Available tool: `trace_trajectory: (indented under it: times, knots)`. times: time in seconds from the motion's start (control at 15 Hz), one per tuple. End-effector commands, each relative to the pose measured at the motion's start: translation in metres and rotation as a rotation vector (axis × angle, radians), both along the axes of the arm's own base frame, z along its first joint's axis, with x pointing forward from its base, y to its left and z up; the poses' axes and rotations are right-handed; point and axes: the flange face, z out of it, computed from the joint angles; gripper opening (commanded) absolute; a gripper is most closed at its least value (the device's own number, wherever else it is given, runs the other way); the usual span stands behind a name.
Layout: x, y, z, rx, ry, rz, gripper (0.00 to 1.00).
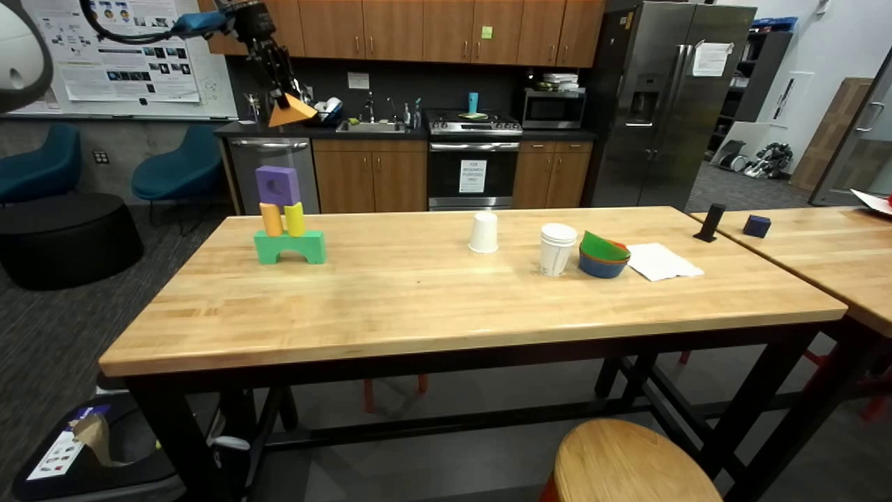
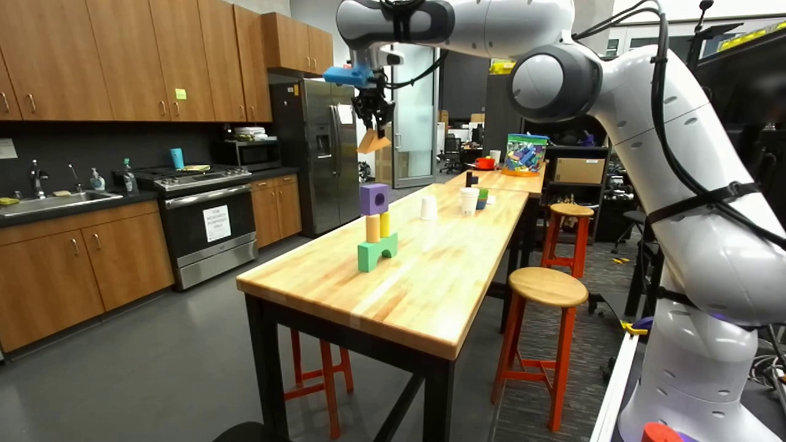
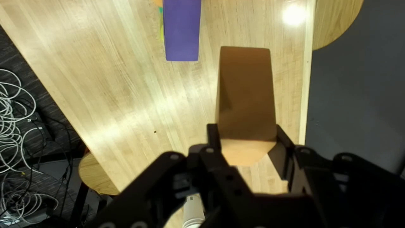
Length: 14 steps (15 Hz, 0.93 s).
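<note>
Orange wedge [image 2: 373, 142], pinched in the gripper [image 3: 248, 142], hangs clear above the purple block [image 2: 369, 199]. Slow moves and a steady squeeze seem wise, since the purple block rests on a slim orange pillar [image 1: 271, 219] and yellow pillar [image 1: 295, 219].

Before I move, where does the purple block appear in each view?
In an exterior view: purple block left of centre, above mid-height.
In an exterior view: purple block near the centre.
In the wrist view: purple block at the top edge, cut off.
Landmark in all three: orange wedge gripped by the end effector.
</note>
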Motion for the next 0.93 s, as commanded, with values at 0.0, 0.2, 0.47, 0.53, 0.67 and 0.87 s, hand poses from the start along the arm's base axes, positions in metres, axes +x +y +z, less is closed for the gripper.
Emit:
trace_trajectory:
  times: [0.0, 0.2, 0.47, 0.53, 0.67, 0.87]
  knots:
    - [-0.003, -0.0037, 0.0053, -0.018, -0.003, -0.018, 0.16]
    - [-0.0026, -0.0051, 0.0055, -0.013, -0.012, -0.018, 0.16]
    - [-0.0012, -0.0055, 0.0065, -0.025, -0.033, -0.022, 0.16]
    - [-0.001, -0.006, 0.0067, -0.024, -0.036, -0.023, 0.16]
    - [-0.0005, -0.0069, 0.0066, -0.024, -0.041, -0.026, 0.16]
    - [-0.0003, -0.0077, 0.0053, -0.023, -0.04, -0.031, 0.16]
